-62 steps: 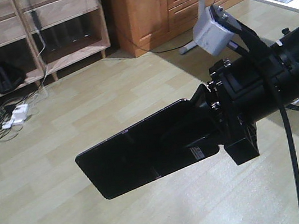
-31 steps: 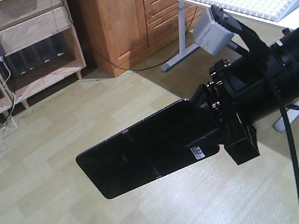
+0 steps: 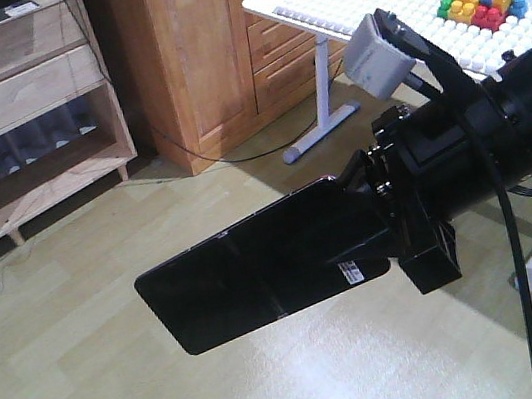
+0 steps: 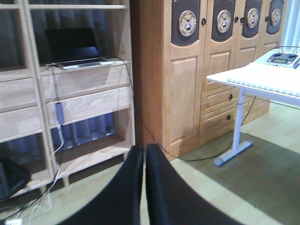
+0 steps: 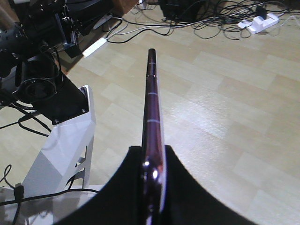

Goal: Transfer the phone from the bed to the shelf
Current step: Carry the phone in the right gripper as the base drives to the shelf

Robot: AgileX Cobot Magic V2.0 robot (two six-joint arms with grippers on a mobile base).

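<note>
At 9 o'clock off the black right gripper, slim glossy-black phone stays clamped; pale-wood plank shelf slides toward 9, cropped.

I am pinching the phone in my right gripper and holding that arm out level. I am pressing my left gripper's fingers together.

Black phone, pinkish edge, held aloft over wood floor, pale-wood shelf beyond
</note>
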